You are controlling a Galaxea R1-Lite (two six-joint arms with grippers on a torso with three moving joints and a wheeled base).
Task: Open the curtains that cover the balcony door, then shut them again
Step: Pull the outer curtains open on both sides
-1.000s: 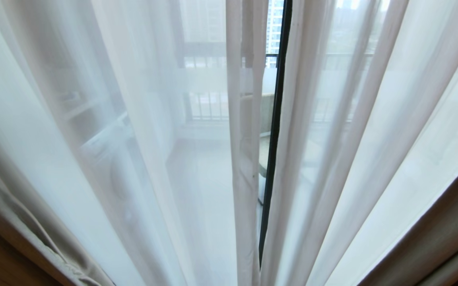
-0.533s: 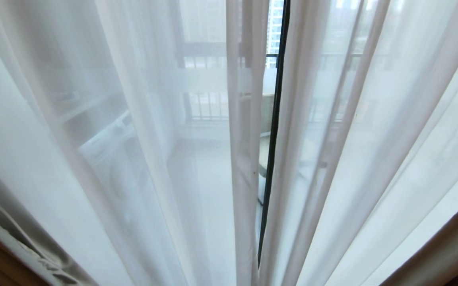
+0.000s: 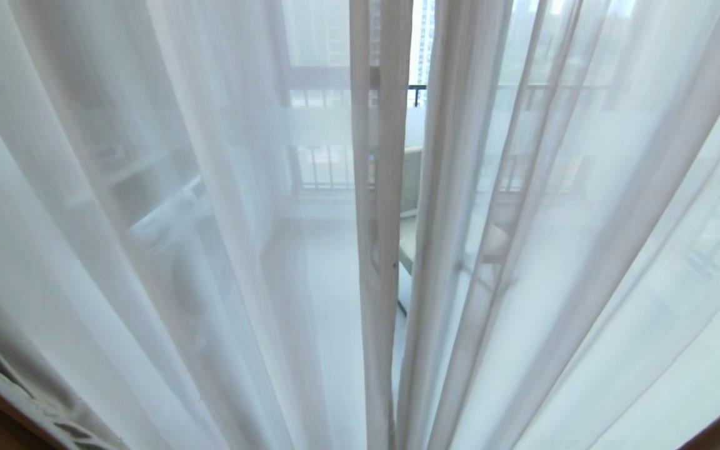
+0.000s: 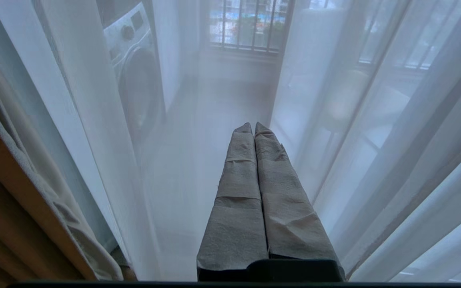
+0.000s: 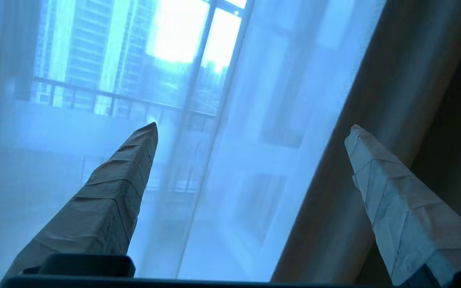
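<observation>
The sheers (image 3: 522, 250) hang nearly drawn across the balcony door (image 3: 413, 125), 1 thin slit left, so closing looks almost done. The right gripper (image 5: 250, 132) is spread wide, empty (drape beside 1 finger). The left gripper (image 4: 253, 128) is clenched, sheers just ahead.

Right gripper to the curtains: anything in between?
Nothing visible. The right gripper is open with the white sheer and the beige drape straight ahead of its fingertips, only air between. Contact cannot be told.
</observation>
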